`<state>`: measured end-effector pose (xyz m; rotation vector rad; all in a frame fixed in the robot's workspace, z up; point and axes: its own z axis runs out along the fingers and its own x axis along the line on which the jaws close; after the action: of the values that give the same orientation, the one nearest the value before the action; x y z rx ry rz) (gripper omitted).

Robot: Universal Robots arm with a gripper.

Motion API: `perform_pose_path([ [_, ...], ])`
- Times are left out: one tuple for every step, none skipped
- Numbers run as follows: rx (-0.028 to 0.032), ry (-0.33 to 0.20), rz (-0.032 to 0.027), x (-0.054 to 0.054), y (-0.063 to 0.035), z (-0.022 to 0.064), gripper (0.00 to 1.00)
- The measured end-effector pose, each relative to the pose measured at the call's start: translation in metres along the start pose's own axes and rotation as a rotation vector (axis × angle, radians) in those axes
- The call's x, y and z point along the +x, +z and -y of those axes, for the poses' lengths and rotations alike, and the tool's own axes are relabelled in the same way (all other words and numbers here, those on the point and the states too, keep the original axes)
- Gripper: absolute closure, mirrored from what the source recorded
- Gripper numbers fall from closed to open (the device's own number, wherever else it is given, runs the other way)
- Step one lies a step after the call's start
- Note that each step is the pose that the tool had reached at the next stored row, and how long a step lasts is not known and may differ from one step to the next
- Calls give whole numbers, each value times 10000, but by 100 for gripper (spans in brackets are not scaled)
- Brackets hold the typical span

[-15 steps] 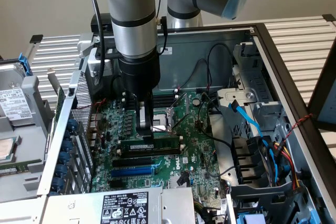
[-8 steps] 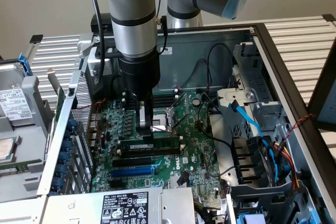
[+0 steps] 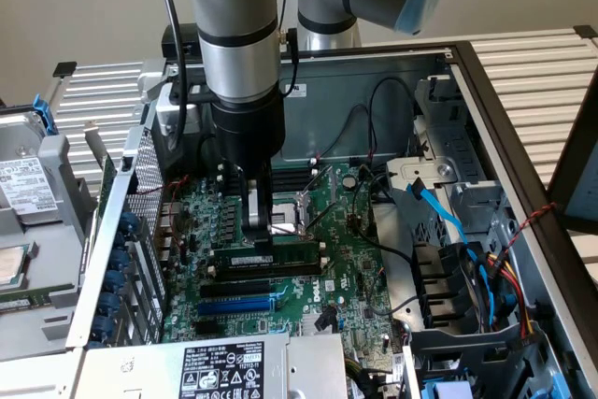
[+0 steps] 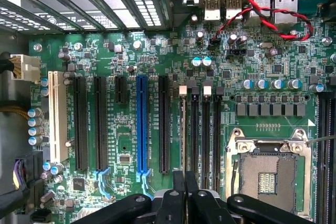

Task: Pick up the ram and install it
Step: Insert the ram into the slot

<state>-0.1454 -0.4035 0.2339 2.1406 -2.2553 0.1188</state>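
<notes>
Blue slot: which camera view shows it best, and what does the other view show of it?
The wrist view: the blue slot is seen face on, bare along its whole length. The exterior view shows the same slot at a slant, from the side.

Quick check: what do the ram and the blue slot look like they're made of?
By its look, the ram is rigid circuit-board laminate, dark and matte, carrying black chips and a pale, paper-like label. Beside the black slots, the blue slot is probably moulded plastic, judging by its uniform colour and slight sheen.
</notes>
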Motion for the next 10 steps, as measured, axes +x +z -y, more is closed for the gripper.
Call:
perform_pose_path([
  [1, 1, 14, 0, 1, 0, 88],
  [0, 1, 23, -1, 1, 0, 88],
  [-1, 1, 33, 0, 0, 0, 88],
  [-4, 1, 55, 0, 0, 0, 88],
  [-7, 1, 77, 0, 0, 0, 88],
  [-9, 3, 94, 0, -1, 0, 88],
  [-14, 3, 105, 0, -5, 0, 88],
  [-14, 4, 112, 0, -6, 0, 88],
  [-14, 4, 115, 0, -6, 0, 88],
  [-14, 4, 115, 0, -6, 0, 88],
])
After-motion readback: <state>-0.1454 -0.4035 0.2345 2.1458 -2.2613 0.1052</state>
